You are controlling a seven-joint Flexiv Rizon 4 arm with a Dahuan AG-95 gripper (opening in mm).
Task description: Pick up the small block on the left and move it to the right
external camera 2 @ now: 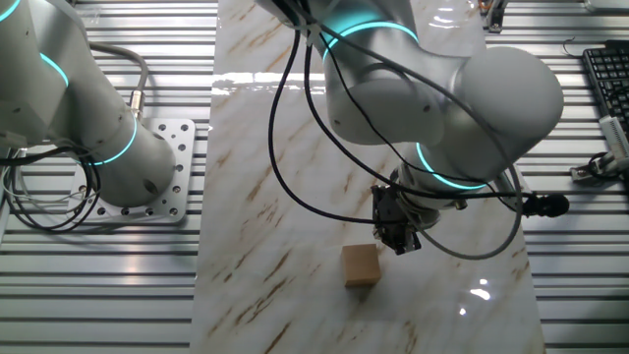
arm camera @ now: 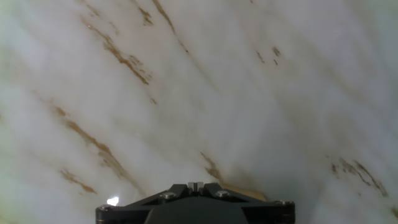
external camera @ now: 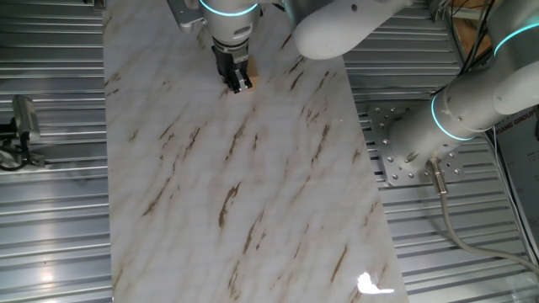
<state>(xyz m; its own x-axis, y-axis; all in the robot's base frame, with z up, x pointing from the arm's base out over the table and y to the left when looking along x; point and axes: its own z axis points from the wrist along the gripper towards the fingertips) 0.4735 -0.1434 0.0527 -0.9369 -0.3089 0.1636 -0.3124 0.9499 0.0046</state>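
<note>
The small block (external camera 2: 361, 265) is a plain tan wooden cube resting on the marble tabletop (external camera 2: 275, 197). My black gripper (external camera 2: 398, 239) hangs just beside and slightly above it, apart from it and holding nothing. In one fixed view the gripper (external camera: 237, 82) sits near the table's far end, its fingers closed, and the block (external camera: 248, 73) shows as a tan patch partly hidden behind them. The hand view shows mostly the marble tabletop, with the gripper body and a tan sliver of the block (arm camera: 244, 188) at its upper right edge; the fingertips are not visible there.
The marble top is narrow, with ribbed metal flooring (external camera: 50, 210) on both sides. The arm's base plate (external camera 2: 162, 172) and cables (external camera 2: 44, 202) lie off one side. A keyboard (external camera 2: 609, 84) sits at the other side. The bulky white arm (external camera 2: 432, 88) overhangs the table.
</note>
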